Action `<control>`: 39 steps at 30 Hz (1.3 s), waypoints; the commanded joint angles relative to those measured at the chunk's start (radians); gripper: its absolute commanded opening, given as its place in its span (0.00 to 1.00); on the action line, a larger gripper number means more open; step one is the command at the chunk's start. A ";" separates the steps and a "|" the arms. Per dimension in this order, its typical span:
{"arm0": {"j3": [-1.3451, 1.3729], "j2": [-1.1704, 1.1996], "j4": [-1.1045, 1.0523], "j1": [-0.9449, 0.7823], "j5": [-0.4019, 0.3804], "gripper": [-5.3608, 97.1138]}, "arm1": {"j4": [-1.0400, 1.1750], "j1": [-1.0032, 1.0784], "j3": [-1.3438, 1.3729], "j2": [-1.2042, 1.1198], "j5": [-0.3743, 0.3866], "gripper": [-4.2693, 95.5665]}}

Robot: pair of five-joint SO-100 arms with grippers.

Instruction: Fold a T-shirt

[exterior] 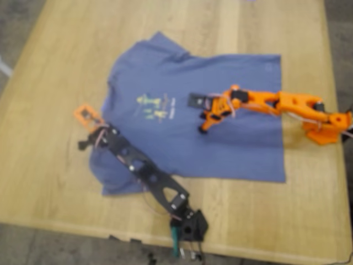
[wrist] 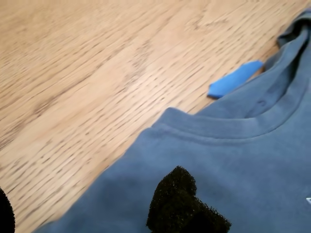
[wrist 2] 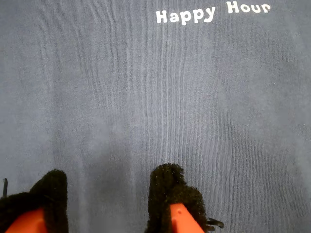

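The slate-blue T-shirt (exterior: 220,138) lies spread flat on the wooden table, collar (wrist: 228,127) toward the exterior view's left and hem toward its right. Its yellow-green print (exterior: 153,106) and white lettering (wrist 2: 212,13) face up. My first gripper (exterior: 90,117), on the black arm, hovers at the collar edge, open, with one black foam pad (wrist: 177,204) over the cloth. My second gripper (exterior: 206,122), on the orange arm, is over the shirt's middle, open, and bare cloth shows between its foam pads (wrist 2: 167,187).
The wooden table (exterior: 55,165) shows bare wood around the shirt. A bright blue tab (wrist: 235,77) lies by the neck opening. The orange arm's base (exterior: 325,130) stands at the exterior view's right, the black arm's base (exterior: 187,221) at the near edge.
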 commanded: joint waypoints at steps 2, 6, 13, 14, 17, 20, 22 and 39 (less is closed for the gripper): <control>-0.044 0.017 -0.072 0.043 -0.002 0.51 | 0.000 -0.011 -0.049 0.081 -0.006 0.33; -0.046 -0.038 -0.098 0.054 -0.011 0.49 | -0.006 -0.011 -0.049 0.069 -0.008 0.33; -0.046 -0.126 -0.112 0.031 -0.015 0.49 | -0.026 -0.015 -0.049 0.044 -0.005 0.33; -0.046 -0.140 -0.117 0.028 -0.015 0.48 | -0.038 -0.015 -0.049 0.035 -0.005 0.33; -0.046 -0.181 -0.141 0.028 -0.020 0.46 | -0.086 -0.012 -0.049 0.003 -0.006 0.33; -0.046 -0.219 -0.176 0.031 -0.028 0.43 | -0.115 -0.012 -0.049 -0.020 -0.005 0.33; -0.046 -0.235 -0.183 0.034 -0.049 0.39 | -0.127 -0.012 -0.049 -0.032 -0.003 0.33; -0.046 -0.216 -0.178 0.101 -0.155 0.05 | -0.207 -0.051 -0.049 -0.092 0.006 0.33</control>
